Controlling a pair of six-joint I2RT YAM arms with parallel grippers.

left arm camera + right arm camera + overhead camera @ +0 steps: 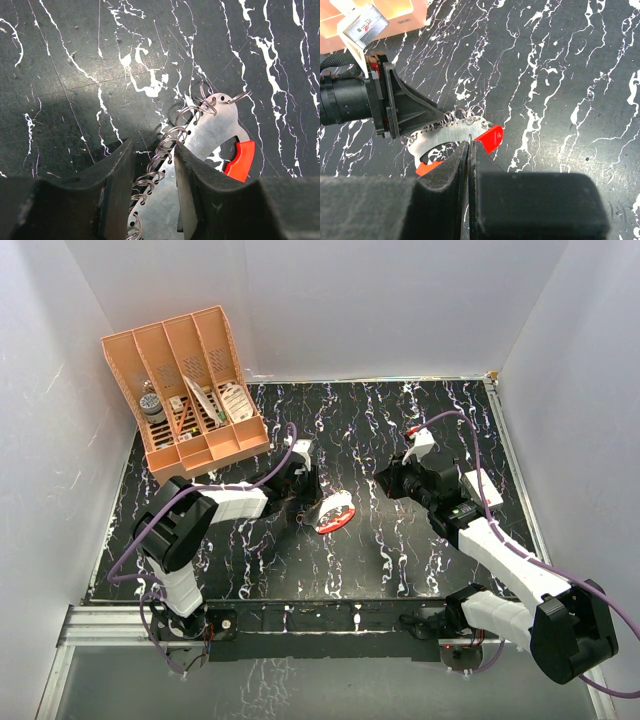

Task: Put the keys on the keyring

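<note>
The keyring [335, 512] lies on the black marbled table at centre. It is a flat metal oval with red rim parts and several small wire rings along one edge [210, 125]. My left gripper [155, 160] is open: its fingers straddle the ringed edge, and the right finger overlaps the plate. It also shows in the top view [303, 492] and the right wrist view [415, 112]. My right gripper [470, 145] is shut on a thin pale sliver, the key [470, 137], high above the table, to the right of the keyring [447, 137]. The key's red head is hidden. The right gripper also shows in the top view [385, 480].
An orange slotted organizer [185, 390] with small items stands at the back left, and its corner shows in the right wrist view [370, 15]. White walls enclose the table on three sides. Purple cables run along both arms.
</note>
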